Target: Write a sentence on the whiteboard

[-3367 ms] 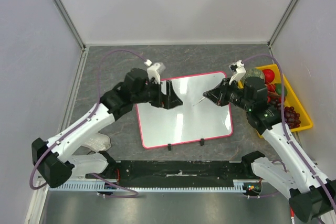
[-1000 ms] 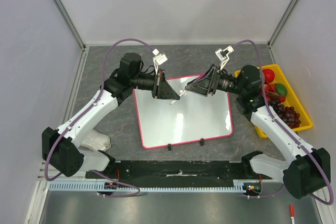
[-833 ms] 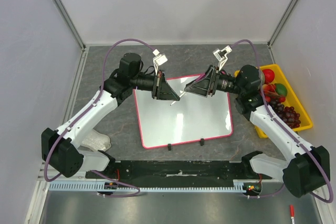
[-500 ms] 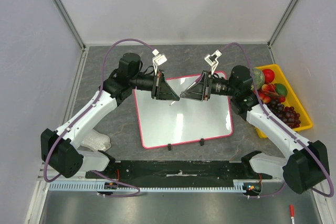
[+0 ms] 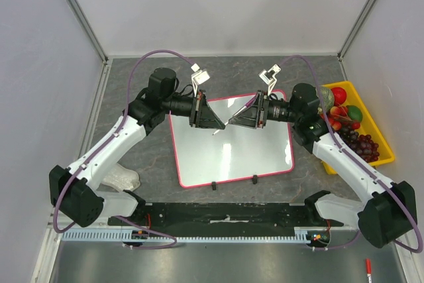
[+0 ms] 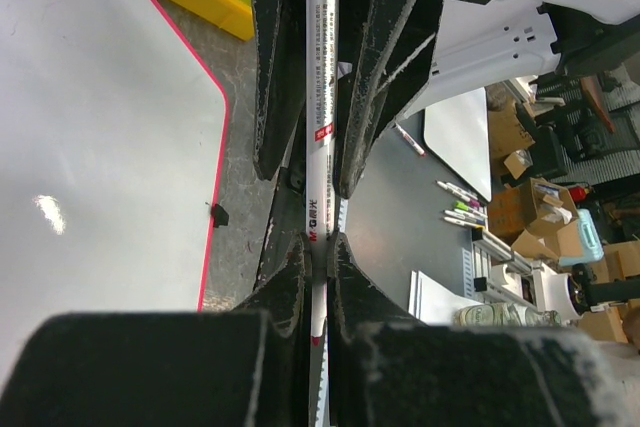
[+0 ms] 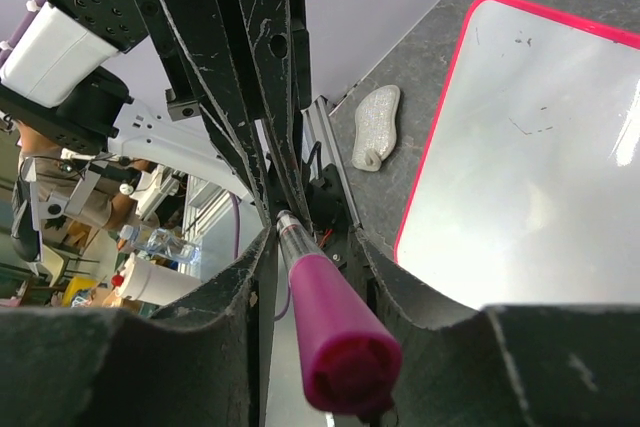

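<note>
1. Left gripper (image 6: 318,247): pressed together on the white barrel of the marker (image 6: 320,97), below its printed label. It holds the marker in the air over the far part of the whiteboard (image 5: 232,154).
2. Right gripper (image 7: 312,247): the jaws stand on either side of the marker's magenta cap (image 7: 340,332). Slim gaps show, so they merely flank it.
3. Whiteboard: lying flat on the table (image 5: 146,77) between my 2 arms, 1 long edge toward my bases.
4. Sentence: none legible, only faint specks on the white surface. I judge the step in hand to be passing the bare-nibbed marker back to my right gripper, with writing not yet begun.
5. Risk, slipped marker: if my right jaws close off-centre or too lightly, the marker could slide out of them once my left jaws open.
6. Risk, lost barrel: my left hold is a narrow pinch on a round body. My closing right jaws could drag the marker through those fingers or twist it askew.
7. Risk, skewed pull: my 2 grippers meet nose to nose. A pull off the barrel's line would lever the marker against my fingers. It could then drop onto the board and leave a stray mark.
8. Risk, contact: my opposing fingertips sit very close together, so advancing either arm could knock them and jar the grip.
9. Risk, later: a marker left tilted in my right grip would meet the board at a poor angle for writing.
</note>
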Available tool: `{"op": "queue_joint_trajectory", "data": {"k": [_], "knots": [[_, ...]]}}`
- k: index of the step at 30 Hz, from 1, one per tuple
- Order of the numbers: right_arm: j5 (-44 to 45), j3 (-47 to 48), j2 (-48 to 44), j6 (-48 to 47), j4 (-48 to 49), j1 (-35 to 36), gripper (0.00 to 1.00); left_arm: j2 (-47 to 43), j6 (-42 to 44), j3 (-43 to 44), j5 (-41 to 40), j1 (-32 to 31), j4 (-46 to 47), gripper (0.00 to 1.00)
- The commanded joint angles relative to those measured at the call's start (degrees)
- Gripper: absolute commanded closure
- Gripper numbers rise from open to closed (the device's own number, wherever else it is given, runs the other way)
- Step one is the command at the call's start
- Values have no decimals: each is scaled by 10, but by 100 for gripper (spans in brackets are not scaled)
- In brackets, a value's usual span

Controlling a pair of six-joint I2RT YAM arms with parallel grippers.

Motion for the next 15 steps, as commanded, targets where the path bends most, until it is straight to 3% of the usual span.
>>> {"op": "queue_joint_trajectory", "data": {"k": [1,11,15], "knots": [[8,22,-19,-4,5,-8,61,-19,23,-4,13,0,0,98],[7,7,-21,34,51,-10,64,-24,23,-14,11,0,0,98],[-2,2,-18,47,67,-11,70,-26,23,-17,9,0,0,98]]}}
